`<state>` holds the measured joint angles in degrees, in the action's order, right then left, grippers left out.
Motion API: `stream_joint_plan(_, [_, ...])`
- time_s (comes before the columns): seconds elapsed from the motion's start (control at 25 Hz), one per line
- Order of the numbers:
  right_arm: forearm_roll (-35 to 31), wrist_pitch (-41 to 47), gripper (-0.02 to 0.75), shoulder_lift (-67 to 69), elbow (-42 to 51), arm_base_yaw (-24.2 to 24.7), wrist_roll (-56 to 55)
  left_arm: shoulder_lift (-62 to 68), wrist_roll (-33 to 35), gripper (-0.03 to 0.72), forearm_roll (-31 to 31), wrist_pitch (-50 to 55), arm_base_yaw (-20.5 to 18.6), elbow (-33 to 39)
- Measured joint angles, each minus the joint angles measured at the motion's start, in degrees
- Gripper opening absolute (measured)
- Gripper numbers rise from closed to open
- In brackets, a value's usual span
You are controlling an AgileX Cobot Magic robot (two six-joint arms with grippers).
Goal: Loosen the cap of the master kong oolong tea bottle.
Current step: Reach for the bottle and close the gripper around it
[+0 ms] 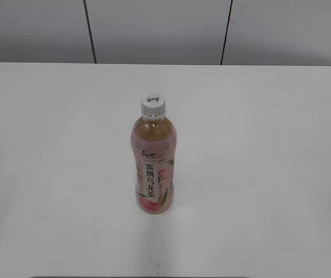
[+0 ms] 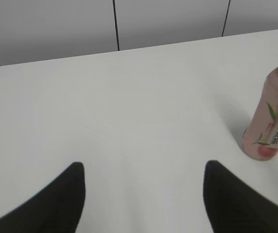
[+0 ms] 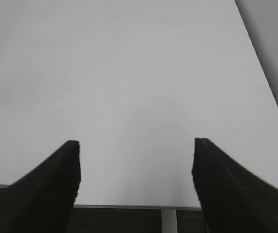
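Observation:
The master kong oolong tea bottle [image 1: 154,168] stands upright in the middle of the white table, with amber tea and a pink peach label. Its white ribbed cap [image 1: 153,104] is on the neck. In the left wrist view the bottle [image 2: 270,126] stands at the far right edge, its cap cut off by the frame. My left gripper [image 2: 144,167] is open and empty, well to the left of the bottle. My right gripper [image 3: 135,145] is open and empty over the table's near edge; the bottle does not show in its view. Neither gripper shows in the exterior view.
The white table [image 1: 50,174] reaches back to a grey panelled wall [image 1: 154,29] with dark seams. In the right wrist view the table's front edge [image 3: 129,206] and a white leg [image 3: 169,221] show below the fingers.

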<state>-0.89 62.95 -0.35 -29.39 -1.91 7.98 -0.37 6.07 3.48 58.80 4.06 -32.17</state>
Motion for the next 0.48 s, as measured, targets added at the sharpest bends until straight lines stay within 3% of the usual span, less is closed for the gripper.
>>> stream_joint_plan(0.48, [0.0, 0.0, 0.546, 0.0, 0.0, 0.0, -0.05, 0.0, 0.0, 0.468, 0.0, 0.0, 0.0, 0.0])
